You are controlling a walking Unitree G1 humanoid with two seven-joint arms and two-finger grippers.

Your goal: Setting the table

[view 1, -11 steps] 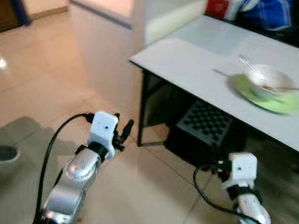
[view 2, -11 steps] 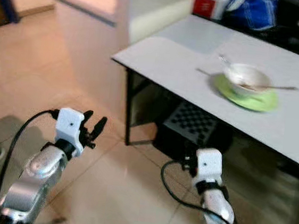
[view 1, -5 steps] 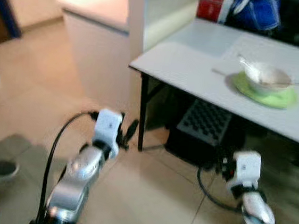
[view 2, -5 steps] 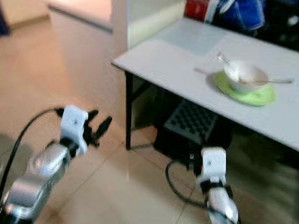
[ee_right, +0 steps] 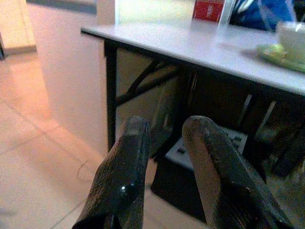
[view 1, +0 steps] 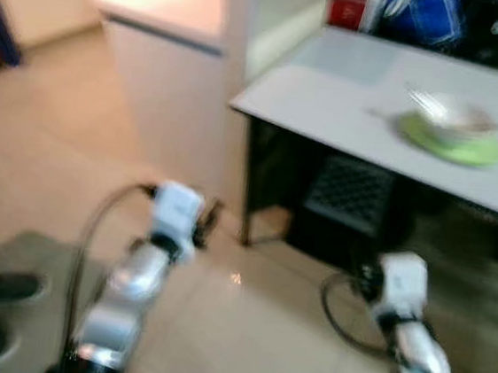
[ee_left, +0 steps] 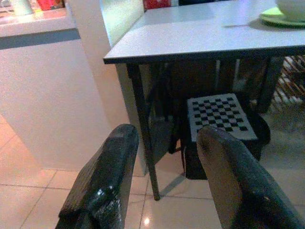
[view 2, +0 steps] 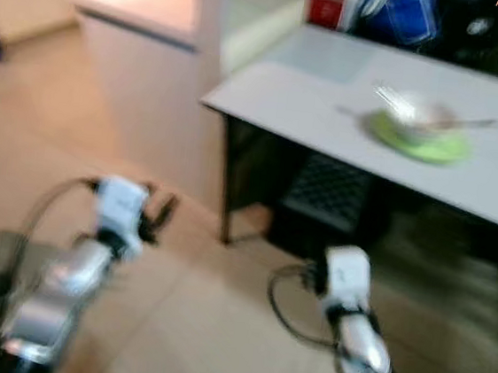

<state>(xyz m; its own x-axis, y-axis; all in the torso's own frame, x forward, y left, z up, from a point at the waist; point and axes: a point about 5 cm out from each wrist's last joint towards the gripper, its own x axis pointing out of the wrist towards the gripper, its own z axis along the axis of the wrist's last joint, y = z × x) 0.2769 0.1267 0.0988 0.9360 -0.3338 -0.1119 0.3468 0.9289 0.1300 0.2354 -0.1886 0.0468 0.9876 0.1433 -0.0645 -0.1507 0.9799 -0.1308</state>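
Grippers hang low over the tiled floor (view 1: 41,129), short of the white table (view 1: 346,108); left gripper (ee_left: 167,157) holds its fingers apart with nothing between them; right gripper (ee_right: 164,143) likewise spread and bare; ahead of and above the right gripper, a white bowl (view 1: 457,115) sits on a green plate (view 1: 454,146) on the tabletop; a checkered board (ee_left: 217,112) lies under the table, beyond the left gripper.

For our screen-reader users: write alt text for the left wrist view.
The left gripper, its two black fingers apart and holding nothing, points at a white table on black legs above a tiled floor. A black box with a checkerboard top sits under the table, and a green plate lies on the tabletop at the right of the view.
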